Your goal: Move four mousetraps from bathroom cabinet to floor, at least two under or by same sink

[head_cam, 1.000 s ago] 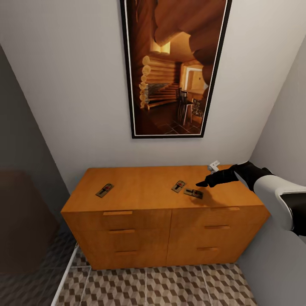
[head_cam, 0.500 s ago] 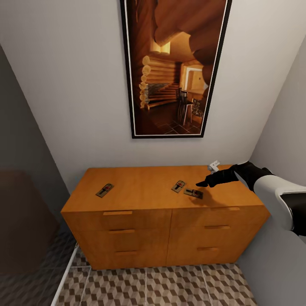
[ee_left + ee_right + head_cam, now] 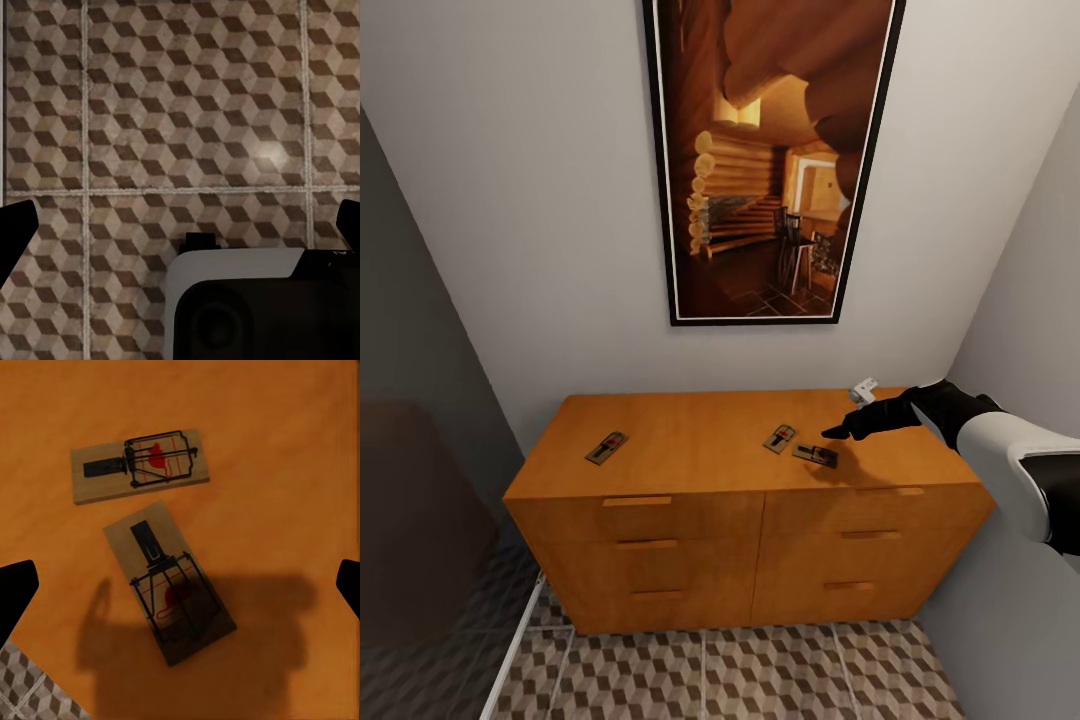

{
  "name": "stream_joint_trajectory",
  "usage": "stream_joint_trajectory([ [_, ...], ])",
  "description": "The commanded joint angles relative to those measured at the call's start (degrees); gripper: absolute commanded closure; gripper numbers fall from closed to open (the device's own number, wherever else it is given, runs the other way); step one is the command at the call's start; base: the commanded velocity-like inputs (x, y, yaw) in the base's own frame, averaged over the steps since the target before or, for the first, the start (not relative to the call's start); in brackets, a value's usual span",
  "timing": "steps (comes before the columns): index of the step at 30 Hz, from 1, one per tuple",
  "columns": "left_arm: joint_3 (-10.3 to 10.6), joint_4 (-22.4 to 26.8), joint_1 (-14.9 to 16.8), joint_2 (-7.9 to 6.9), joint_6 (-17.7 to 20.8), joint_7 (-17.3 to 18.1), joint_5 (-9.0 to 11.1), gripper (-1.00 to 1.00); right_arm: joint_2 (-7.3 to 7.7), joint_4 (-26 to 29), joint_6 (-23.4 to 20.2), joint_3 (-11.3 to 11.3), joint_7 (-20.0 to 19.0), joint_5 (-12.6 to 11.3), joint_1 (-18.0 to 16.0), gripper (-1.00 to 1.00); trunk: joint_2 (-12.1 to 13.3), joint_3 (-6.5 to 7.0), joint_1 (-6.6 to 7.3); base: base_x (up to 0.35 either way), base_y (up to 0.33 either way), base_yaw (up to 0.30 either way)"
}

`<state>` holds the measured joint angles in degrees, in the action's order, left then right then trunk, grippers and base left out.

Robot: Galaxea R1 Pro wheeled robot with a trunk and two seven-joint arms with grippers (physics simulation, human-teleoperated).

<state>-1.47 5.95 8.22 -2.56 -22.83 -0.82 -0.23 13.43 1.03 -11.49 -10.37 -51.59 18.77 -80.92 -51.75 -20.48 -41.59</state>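
Our right gripper [image 3: 838, 432] hangs over the top of the cabinet [image 3: 690, 440], its jaws spread wide: in the right wrist view only the two dark fingertips [image 3: 16, 594] show at the frame's edges, with nothing between them but wood and traps. Directly below lies one mousetrap [image 3: 169, 583], partly in the gripper's shadow, and a second mousetrap [image 3: 140, 466] sits just beside it, apart by a narrow strip of wood. From the head view these are the near trap [image 3: 816, 455] and its neighbour [image 3: 780, 438] at about its 10 o'clock. A third mousetrap [image 3: 606, 447] rests well apart, toward 9 o'clock on the cabinet top. A small white shape seen against the back edge is part of our own right arm.

Our left gripper [image 3: 180, 225] hangs released over the bathroom floor [image 3: 180, 112], its fingertips cut off at the frame's sides. The cabinet's drawers are closed.
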Motion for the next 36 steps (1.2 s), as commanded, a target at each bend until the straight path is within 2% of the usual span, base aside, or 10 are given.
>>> stream_joint_trajectory([
  [1,-0.1,-0.1,0.0,0.01,-0.2,-0.1,0.0,-1.00,0.00,0.1,-0.5,-0.4,0.0,-0.5,0.0,-1.00,0.0,-0.07,0.00,0.000,0.000,0.000],
  [21,-0.1,0.0,0.0,0.01,-0.2,-0.1,0.0,-1.00,-0.43,0.1,-0.6,-0.4,1.5,-0.5,0.0,-1.00,0.0,-0.07,0.00,0.000,0.003,0.000],
  [36,-0.1,0.0,0.0,0.01,-0.2,-0.1,0.0,-1.00,-0.42,0.1,-0.6,-0.4,1.9,-0.5,0.0,-1.00,0.0,-0.07,0.00,-0.030,0.125,0.000],
])
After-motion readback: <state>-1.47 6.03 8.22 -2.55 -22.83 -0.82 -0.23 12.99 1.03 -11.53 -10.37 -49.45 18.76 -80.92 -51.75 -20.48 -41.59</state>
